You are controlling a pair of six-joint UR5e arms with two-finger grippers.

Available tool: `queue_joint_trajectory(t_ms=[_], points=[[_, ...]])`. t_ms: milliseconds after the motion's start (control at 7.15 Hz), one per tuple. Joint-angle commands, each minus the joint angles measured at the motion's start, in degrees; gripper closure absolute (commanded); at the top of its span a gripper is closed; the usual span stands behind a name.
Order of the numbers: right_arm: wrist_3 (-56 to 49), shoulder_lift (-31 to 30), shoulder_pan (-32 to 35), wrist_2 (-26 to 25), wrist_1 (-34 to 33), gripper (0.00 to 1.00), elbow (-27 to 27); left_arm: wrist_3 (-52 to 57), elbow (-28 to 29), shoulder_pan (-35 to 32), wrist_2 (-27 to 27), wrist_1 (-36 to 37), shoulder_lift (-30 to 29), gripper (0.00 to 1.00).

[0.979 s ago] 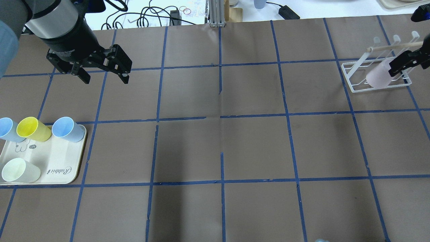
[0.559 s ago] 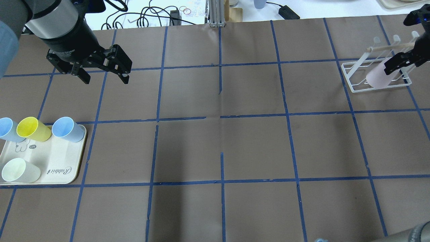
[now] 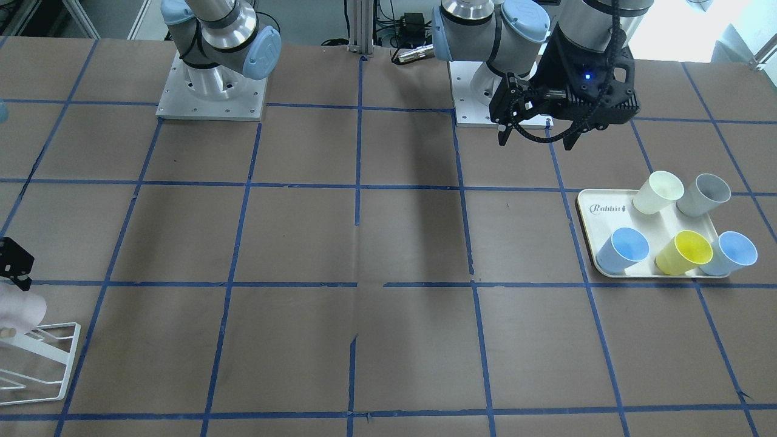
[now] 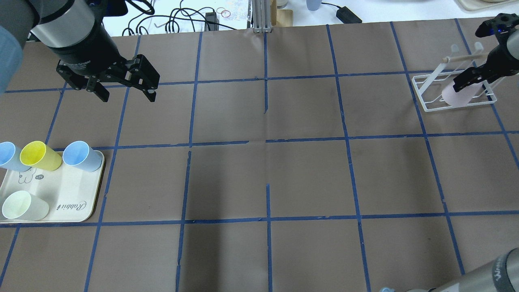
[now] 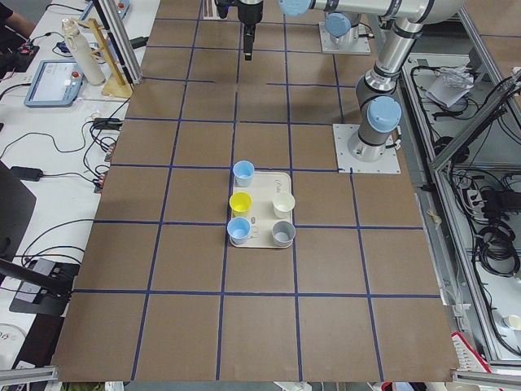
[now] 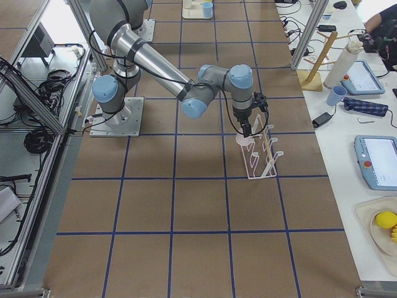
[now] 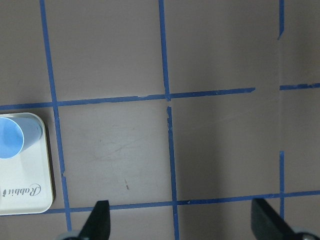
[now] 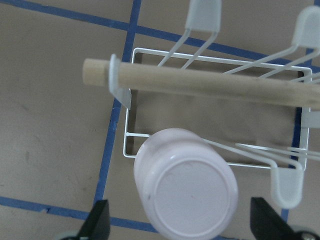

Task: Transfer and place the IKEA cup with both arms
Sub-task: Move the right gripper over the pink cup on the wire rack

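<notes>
The pale pink IKEA cup (image 4: 456, 96) sits upside down on a peg of a white wire rack (image 4: 425, 102) at the table's far right. It also shows in the right wrist view (image 8: 185, 192) and at the left edge of the front-facing view (image 3: 18, 309). My right gripper (image 4: 470, 83) hovers just above the cup, open, with its fingers (image 8: 100, 222) wide on either side of the cup's base. My left gripper (image 4: 127, 95) is open and empty, held above the table on the far left side; it also shows in the front-facing view (image 3: 537, 142).
A cream tray (image 4: 69, 194) at the left front holds several upright cups: light blue, yellow, cream-white and grey (image 3: 704, 194). A wooden dowel (image 8: 200, 82) runs across the rack's top pegs. Cables and boxes lie beyond the table's far edge.
My right gripper has moved left over the pink cup and covers more of it. The left arm and the tray cups have not moved.
</notes>
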Motion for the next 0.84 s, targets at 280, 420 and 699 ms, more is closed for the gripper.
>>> queue_joint_trajectory(t_ms=[280,420,699], points=[[0.04,1.6,0.09,0.46,-0.78,0.0,-0.89,0.0,-0.15,0.04,0.0,0.0,0.17,0.0],[0.04,1.69,0.09,0.46,-0.78,0.04,-0.89,0.0,-0.23,0.04,0.0,0.0,0.26,0.0],[0.04,1.69,0.09,0.46,-0.78,0.11,-0.89,0.0,-0.41,0.04,0.0,0.0,0.35,0.0]])
